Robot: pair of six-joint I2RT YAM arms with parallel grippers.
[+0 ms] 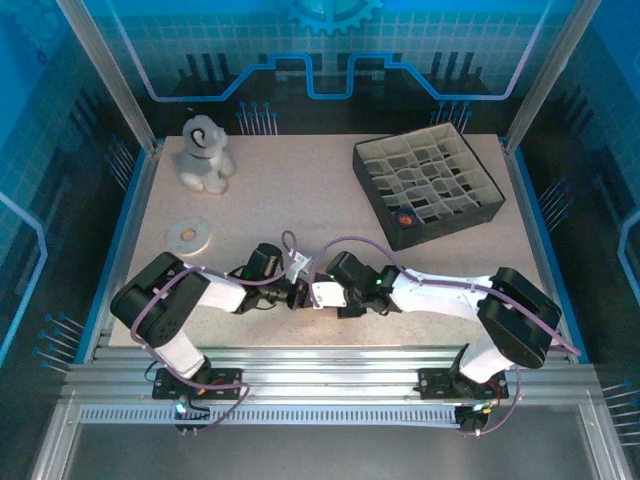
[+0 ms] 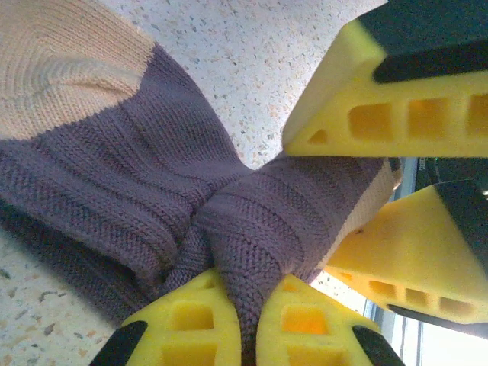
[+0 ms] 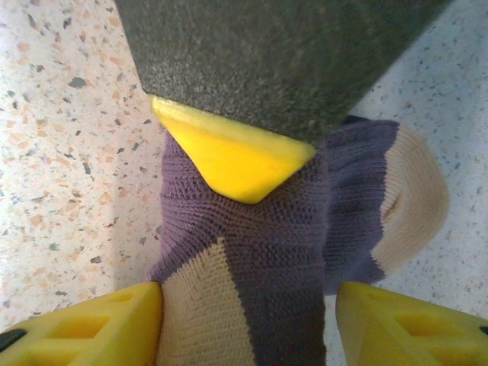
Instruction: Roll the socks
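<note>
A purple knit sock (image 2: 137, 175) with tan toe and heel lies bunched on the speckled table. My left gripper (image 2: 250, 320) is shut on a pinched fold of its purple fabric. The right gripper's yellow fingers (image 2: 366, 114) come in from the opposite side, close above the same fold. In the right wrist view the sock (image 3: 290, 229) runs between the spread fingertips of my right gripper (image 3: 248, 320), which is open and astride it. A left finger (image 3: 229, 156) presses on the sock just ahead. From above, the left gripper (image 1: 297, 293) and right gripper (image 1: 322, 295) meet at the table's near middle.
A grey plush toy (image 1: 205, 152) sits at the back left, with a white ring (image 1: 188, 235) in front of it. A black divided box (image 1: 428, 188) stands at the back right with a small orange item (image 1: 405, 215) in one cell.
</note>
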